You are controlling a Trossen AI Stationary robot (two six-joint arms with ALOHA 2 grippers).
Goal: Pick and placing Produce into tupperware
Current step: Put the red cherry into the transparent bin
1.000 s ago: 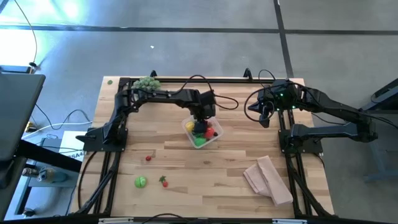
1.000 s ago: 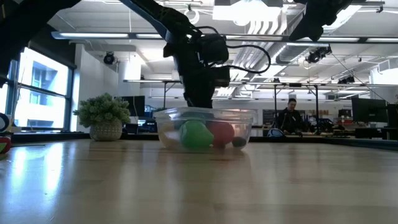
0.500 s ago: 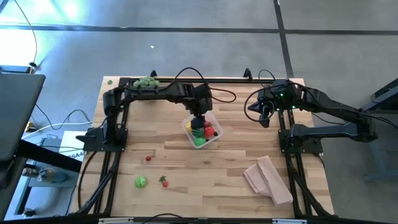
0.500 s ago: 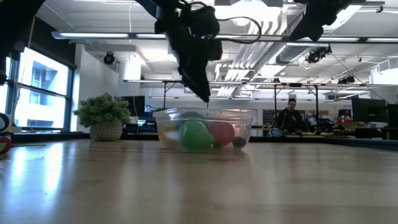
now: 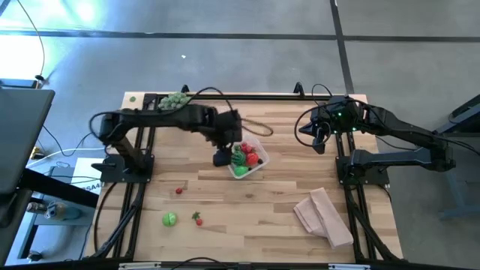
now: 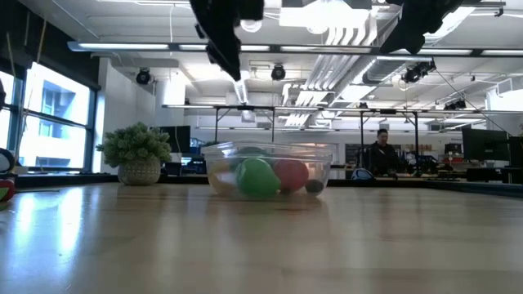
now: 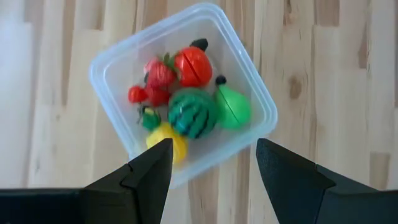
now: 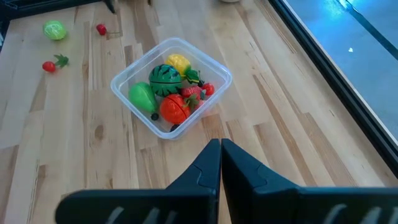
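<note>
The clear tupperware (image 5: 247, 158) sits on the wooden table, holding several pieces of produce: a red tomato (image 7: 192, 66), a strawberry, a striped watermelon (image 7: 193, 112), a green pear (image 7: 233, 107) and a yellow lemon. My left gripper (image 5: 223, 157) hangs open and empty above the tupperware's left side (image 7: 213, 152); in the low view it is high above the rim (image 6: 233, 65). Three loose pieces lie near the front left: a green one (image 5: 169, 219), a strawberry (image 5: 197, 218) and a small red one (image 5: 178, 190). My right gripper (image 8: 219, 149) waits shut at the far right (image 5: 317, 137).
A tan folded cloth (image 5: 324, 216) lies at the near right. A pale-green spiky plant in a pot (image 5: 175, 100) stands at the far left edge. A person (image 6: 380, 151) sits in the room behind the table.
My left gripper has risen out of the tupperware and drawn back toward the table's left edge, staying open and empty. The produce in the tupperware lies where it was. The right arm has kept still.
</note>
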